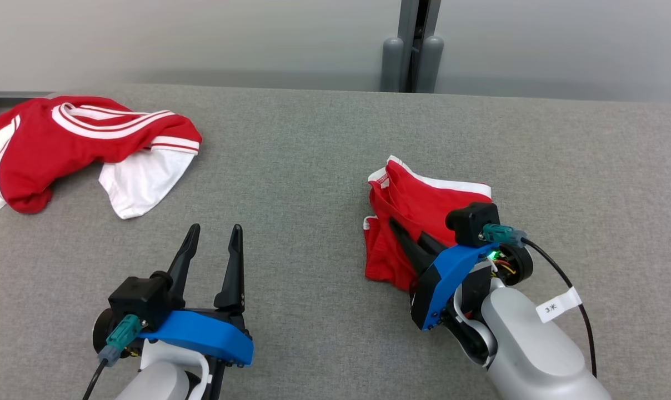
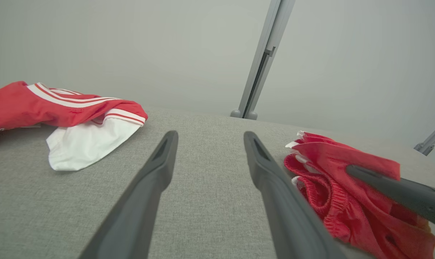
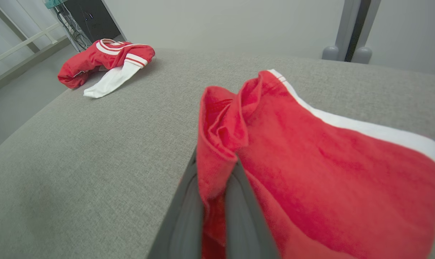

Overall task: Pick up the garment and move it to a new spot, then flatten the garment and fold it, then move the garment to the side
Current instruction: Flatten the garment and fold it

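We are finding the left gripper [image 1: 215,228] pointing forward, low, with its fingers spread wide, while the right gripper [image 1: 403,232], forearm angling inward to the left, is clamping both fingers on the red garment [image 1: 424,203].

Light is soft and even, bright enough all over, seemingly from above. Shadows are faint: a thin dark rim under the red-and-white top [image 1: 91,139] and the red shorts [image 1: 413,205] on the grey surface [image 1: 313,166]. The head view is sharp. Both wrist views bow at their edges, and the left end effector [image 2: 210,133] shows fingers [image 2: 142,201] that turn soft and unfocused close to the lens.
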Controlling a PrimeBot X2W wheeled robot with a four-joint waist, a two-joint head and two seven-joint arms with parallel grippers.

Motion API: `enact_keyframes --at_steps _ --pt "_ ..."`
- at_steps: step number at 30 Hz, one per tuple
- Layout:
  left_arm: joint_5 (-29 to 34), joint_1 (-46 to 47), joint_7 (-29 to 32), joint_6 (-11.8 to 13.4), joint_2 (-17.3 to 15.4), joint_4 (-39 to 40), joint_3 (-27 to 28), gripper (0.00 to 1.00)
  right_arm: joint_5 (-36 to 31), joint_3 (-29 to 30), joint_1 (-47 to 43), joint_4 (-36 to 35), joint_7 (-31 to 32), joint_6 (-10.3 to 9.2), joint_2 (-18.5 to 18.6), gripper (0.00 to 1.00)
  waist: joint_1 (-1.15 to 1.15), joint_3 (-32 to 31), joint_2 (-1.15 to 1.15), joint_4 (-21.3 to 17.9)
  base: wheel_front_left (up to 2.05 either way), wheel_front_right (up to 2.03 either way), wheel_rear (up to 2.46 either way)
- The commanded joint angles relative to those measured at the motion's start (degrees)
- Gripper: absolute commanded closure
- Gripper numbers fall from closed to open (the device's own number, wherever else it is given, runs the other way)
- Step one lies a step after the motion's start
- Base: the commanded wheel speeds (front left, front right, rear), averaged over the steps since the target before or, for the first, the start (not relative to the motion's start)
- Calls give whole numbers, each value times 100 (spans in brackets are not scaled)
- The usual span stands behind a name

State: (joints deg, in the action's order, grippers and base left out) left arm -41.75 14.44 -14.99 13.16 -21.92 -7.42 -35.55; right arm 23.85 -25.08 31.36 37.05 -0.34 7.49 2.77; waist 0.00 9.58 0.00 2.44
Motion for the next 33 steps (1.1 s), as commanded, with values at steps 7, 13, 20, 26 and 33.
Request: enact_keyframes --at_steps 7,13,20,26,33 --pt "75 -150 -28 -51 74 -96 82 0 183 -488 196 398 -406 0 21 0 0 -35 0 10 0 0 0" --pt "76 -234 -28 -101 157 -96 101 0 100 -628 8 352 -859 0 22 0 0 -102 0 -122 0 0 0" --pt "136 -258 -29 -107 199 -76 98 0 -125 -45 -148 138 -1270 0 21 0 0 -128 0 -237 0 0 0" --pt "189 -215 -28 -133 230 -70 66 0 -625 837 -210 53 -1369 0 18 0 0 -40 0 -221 0 0 0" --pt "205 -85 -23 -158 252 -168 74 0 -1232 635 46 519 -889 0 13 89 0 83 0 -21 0 0 0"
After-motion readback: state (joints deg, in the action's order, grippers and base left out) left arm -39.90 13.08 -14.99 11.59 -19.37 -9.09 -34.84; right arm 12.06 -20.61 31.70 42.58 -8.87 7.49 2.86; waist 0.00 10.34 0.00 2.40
